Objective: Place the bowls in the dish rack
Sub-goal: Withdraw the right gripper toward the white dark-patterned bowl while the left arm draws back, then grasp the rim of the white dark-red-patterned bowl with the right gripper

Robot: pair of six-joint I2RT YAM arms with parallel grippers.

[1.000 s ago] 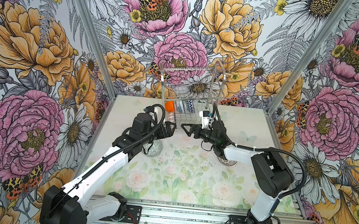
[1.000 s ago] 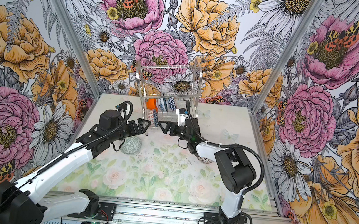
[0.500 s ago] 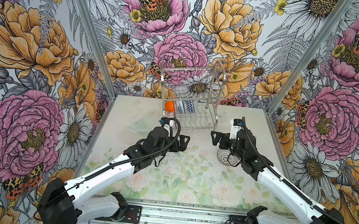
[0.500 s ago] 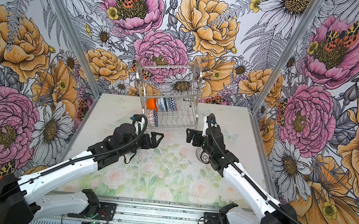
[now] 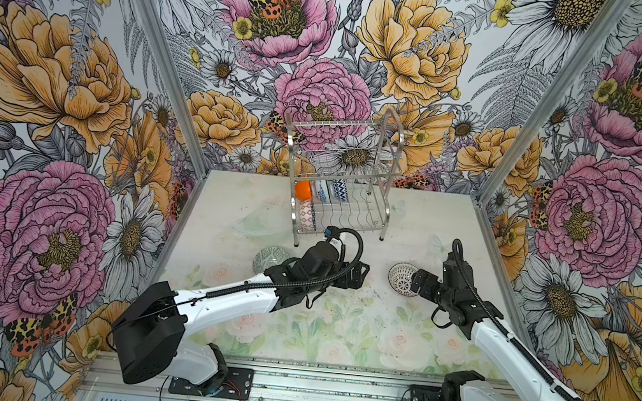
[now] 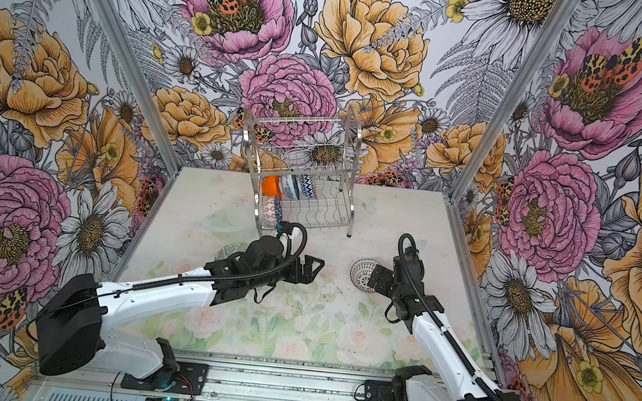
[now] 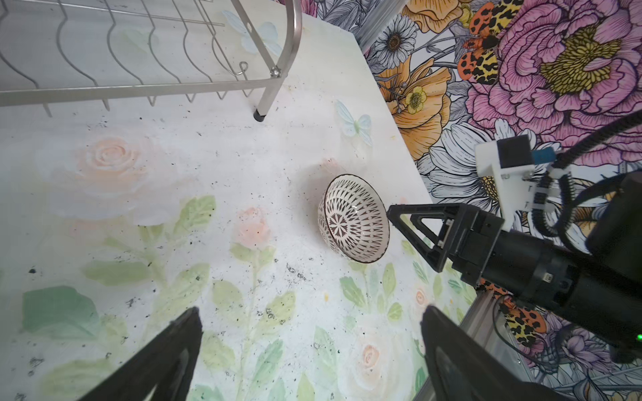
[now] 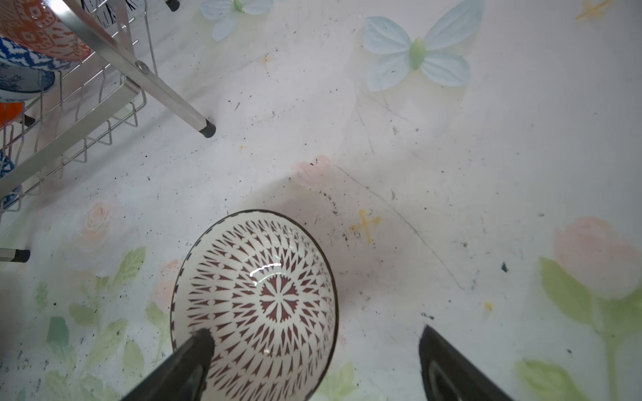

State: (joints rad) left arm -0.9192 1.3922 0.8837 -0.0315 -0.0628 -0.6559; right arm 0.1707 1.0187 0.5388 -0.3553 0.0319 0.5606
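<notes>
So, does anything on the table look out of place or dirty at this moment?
Yes. The black-white bowl stands upright, with its opening facing up, but black specks are scattered over the table.

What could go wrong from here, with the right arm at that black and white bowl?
The right gripper has its jaws open astride the rim of the black-and-white bowl, which stands upright. Closing on that glossy rim could make it slip or roll. The left arm lies close beside the grey-green bowl and might nudge it when it moves.
</notes>
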